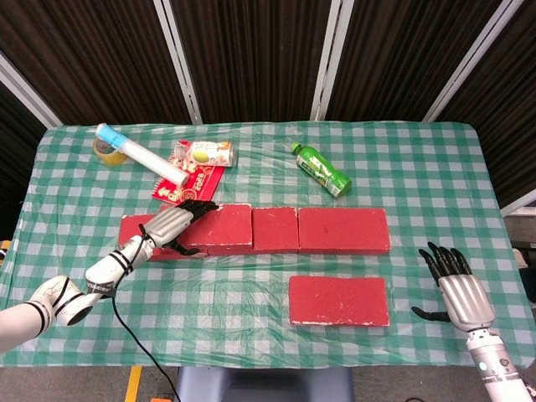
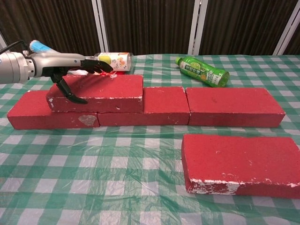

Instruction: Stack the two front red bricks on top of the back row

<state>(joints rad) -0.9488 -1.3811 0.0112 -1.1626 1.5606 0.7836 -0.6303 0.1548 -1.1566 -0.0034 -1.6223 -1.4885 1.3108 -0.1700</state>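
One red brick (image 1: 224, 226) (image 2: 105, 91) lies flat on the left part of the back row, across the left brick (image 2: 44, 115) and the middle brick (image 1: 275, 229) (image 2: 165, 105). My left hand (image 1: 172, 223) (image 2: 61, 65) holds its left end, fingers stretched over the top and thumb against the front face. The right back brick (image 1: 343, 229) (image 2: 234, 107) has nothing on it. The other front red brick (image 1: 339, 300) (image 2: 241, 164) lies alone on the cloth. My right hand (image 1: 456, 285) is open, well to the right of it, seen in the head view only.
Behind the row lie a green bottle (image 1: 321, 169) (image 2: 202, 71), a fruit-printed bottle (image 1: 205, 153) (image 2: 115, 61), a red packet (image 1: 188, 180), a blue-capped white roll (image 1: 138, 155) and tape (image 1: 107, 149). A black cable (image 1: 126, 327) trails from my left arm over the front edge.
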